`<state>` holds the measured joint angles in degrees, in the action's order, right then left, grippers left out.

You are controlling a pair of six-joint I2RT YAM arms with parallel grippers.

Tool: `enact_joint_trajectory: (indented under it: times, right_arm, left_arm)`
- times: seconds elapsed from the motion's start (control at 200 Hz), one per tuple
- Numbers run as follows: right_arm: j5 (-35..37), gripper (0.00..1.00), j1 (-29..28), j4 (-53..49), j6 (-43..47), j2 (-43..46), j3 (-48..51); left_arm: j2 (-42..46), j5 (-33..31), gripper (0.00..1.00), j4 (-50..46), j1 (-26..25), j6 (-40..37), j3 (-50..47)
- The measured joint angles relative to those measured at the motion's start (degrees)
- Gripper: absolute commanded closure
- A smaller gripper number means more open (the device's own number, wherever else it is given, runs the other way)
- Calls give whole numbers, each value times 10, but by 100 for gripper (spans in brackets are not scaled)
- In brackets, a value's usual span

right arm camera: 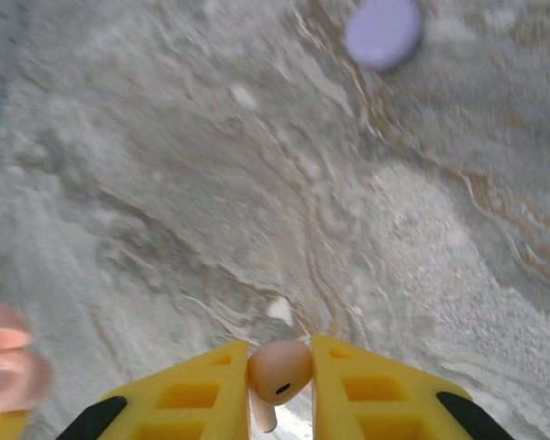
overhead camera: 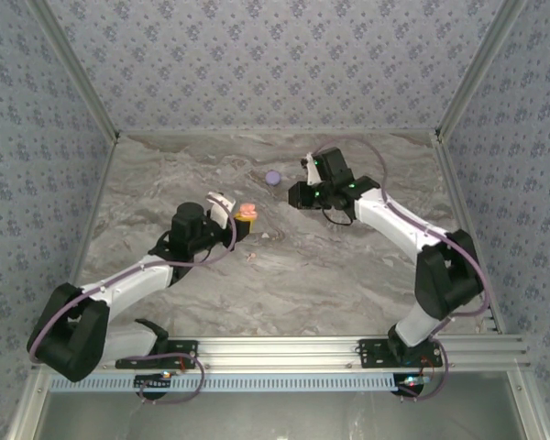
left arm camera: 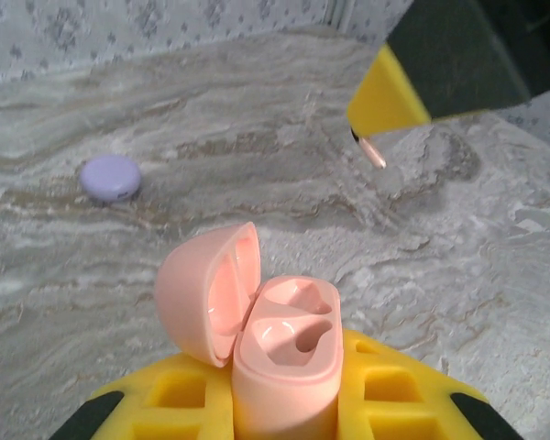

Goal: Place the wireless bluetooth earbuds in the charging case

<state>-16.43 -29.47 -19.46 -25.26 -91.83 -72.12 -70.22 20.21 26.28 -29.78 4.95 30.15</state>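
The right claw [right arm camera: 281, 390] is clamping one pale pink earbud [right arm camera: 280, 367] by its bulb, stem pointing down. The left claw [left arm camera: 284, 403] is gripping the pink charging case [left arm camera: 286, 344], its lid [left arm camera: 206, 293] hinged open and both sockets showing empty. The earbud is hanging apart from the case, out ahead of the left claw. The pinch is looking narrow (a rounded, glossy bulb), so the earbud may be twisting or slipping on approach. A stem arriving askew could be jamming on a socket rim or nudging the lid shut. The marbled grey table [overhead camera: 348, 266] is carrying a lavender case [left arm camera: 110, 177] ahead of both claws, with patterned blue walls [overhead camera: 257, 64] enclosing it.
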Motion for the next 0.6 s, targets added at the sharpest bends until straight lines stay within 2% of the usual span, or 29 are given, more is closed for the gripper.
enact_joint_trajectory:
  times: [0.26,0.6]
  right_arm:
    - [-42,81,-2,54,2,75,9]
    - [-62,80,-45,86,17,108,7]
  left_arm:
    - [0,2,87,90,-15,-4,-15]
    - [0,19,87,175,-25,9,-15]
